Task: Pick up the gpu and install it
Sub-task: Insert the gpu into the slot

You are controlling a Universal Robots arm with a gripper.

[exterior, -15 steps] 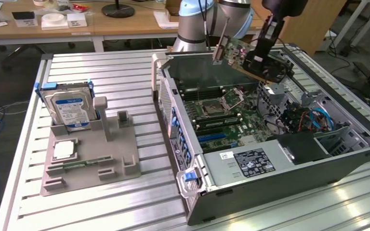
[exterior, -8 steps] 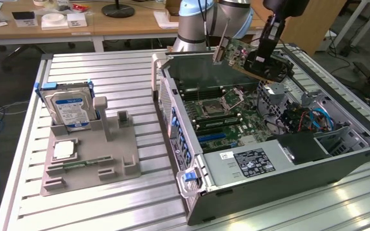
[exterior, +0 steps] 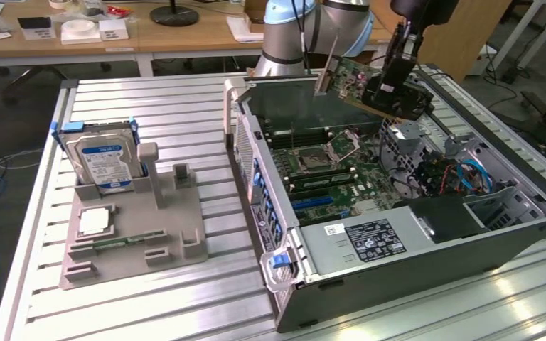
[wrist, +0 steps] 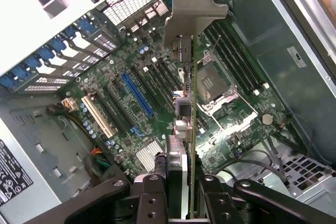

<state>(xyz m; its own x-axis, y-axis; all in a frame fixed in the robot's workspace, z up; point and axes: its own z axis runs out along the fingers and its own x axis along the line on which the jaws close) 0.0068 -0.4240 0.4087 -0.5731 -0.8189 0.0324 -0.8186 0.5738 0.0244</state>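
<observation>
The gpu (exterior: 372, 85), a green board with a dark cooler face and a silver end bracket, hangs tilted in the air above the open computer case (exterior: 500, 241). My gripper (exterior: 387, 89) is shut on its edge. In the wrist view the gpu (wrist: 190, 103) is seen edge-on, its silver bracket pointing away, clamped between the black fingers (wrist: 152, 198). Below it lies the motherboard (wrist: 157, 129) with a blue slot (wrist: 137, 94), several black slots and a white slot (wrist: 97, 116). The card is well clear of the board and touches no slot.
A grey fixture (exterior: 136, 234) on the slatted table at the exterior view's left holds a hard drive with a blue-white label (exterior: 102, 160), a cpu (exterior: 94, 220) and a memory stick (exterior: 126, 240). Inside the case are a power supply (exterior: 368, 241) and cables (exterior: 463, 174).
</observation>
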